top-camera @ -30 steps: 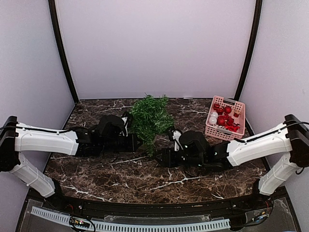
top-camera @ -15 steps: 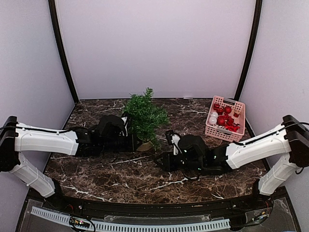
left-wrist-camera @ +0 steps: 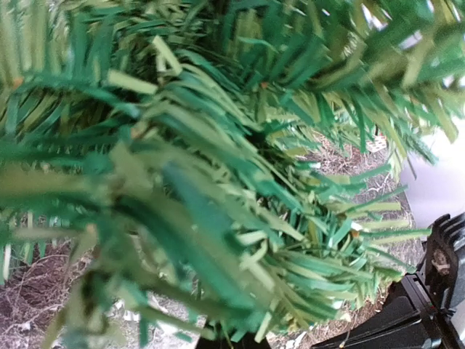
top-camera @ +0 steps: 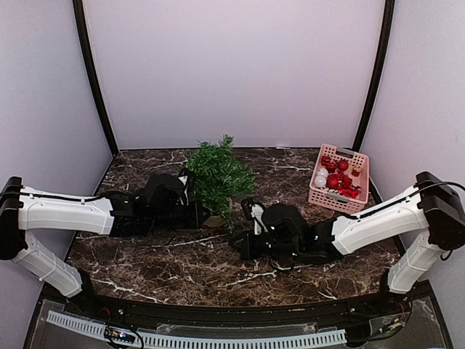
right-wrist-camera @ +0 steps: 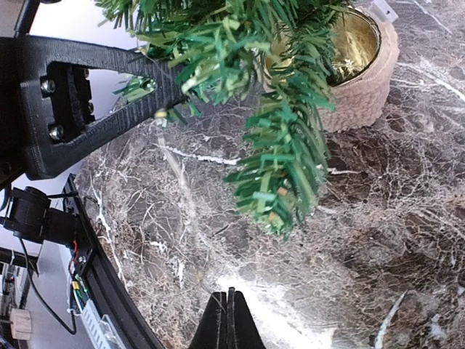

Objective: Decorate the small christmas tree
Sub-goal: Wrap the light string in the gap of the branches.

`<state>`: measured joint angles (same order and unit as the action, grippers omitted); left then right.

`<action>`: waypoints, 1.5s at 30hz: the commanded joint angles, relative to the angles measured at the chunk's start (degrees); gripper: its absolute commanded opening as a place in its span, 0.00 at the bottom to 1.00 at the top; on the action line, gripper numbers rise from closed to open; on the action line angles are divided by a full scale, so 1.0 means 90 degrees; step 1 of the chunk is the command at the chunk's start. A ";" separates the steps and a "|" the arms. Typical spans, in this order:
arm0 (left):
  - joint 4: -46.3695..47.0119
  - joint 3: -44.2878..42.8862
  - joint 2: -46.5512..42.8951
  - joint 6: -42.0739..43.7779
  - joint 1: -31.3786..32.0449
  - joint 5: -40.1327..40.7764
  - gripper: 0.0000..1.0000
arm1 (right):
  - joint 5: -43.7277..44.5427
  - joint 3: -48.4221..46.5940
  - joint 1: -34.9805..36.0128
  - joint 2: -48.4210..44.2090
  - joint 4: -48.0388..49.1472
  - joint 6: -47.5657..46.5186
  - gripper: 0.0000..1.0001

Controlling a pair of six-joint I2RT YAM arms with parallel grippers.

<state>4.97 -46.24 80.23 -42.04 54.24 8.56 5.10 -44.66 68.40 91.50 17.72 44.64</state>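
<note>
Grasp the probably light, springy, bushy dark green small christmas tree (top-camera: 218,174), upright on the dark marble table (top-camera: 145,254) between both arms, low on its stiff trunk, with the left gripper (top-camera: 200,212) hidden among branches, closure untellable, and the right gripper (right-wrist-camera: 229,302) pinched together, empty.

Dark marble table (top-camera: 182,258), small christmas tree (top-camera: 218,174), pink basket (top-camera: 333,201)

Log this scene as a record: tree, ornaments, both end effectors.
tree: small christmas tree, roughly upright mid-table, no ornaments visible on it
tree base: round tan base
basket: pink basket, back right, holding red and white ornaments
left end effector: at the tree's lower branches, grip hidden by needles
right end effector: closed, empty, low on the tree's near side
</note>
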 commanded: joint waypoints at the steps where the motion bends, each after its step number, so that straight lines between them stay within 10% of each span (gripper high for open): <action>1: -0.0122 0.0098 -0.0280 0.0090 0.0003 0.0179 0.00 | 0.0145 -0.0025 0.0056 -0.0059 0.0197 0.0037 0.00; 32: -0.0091 0.1076 -0.1123 0.2242 -0.1228 -0.1066 0.01 | 0.0557 -0.0954 -0.0510 0.0180 -0.0988 -0.0321 0.00; 45: -0.0872 0.1579 -0.2105 0.2044 -0.1237 -0.0368 0.53 | 0.0478 -0.1099 -0.0515 0.0341 -0.0841 -0.0376 0.00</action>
<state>1.43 -35.16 67.46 -22.46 43.33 2.87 9.02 -53.63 64.01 93.91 8.05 42.04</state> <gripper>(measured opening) 0.468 0.006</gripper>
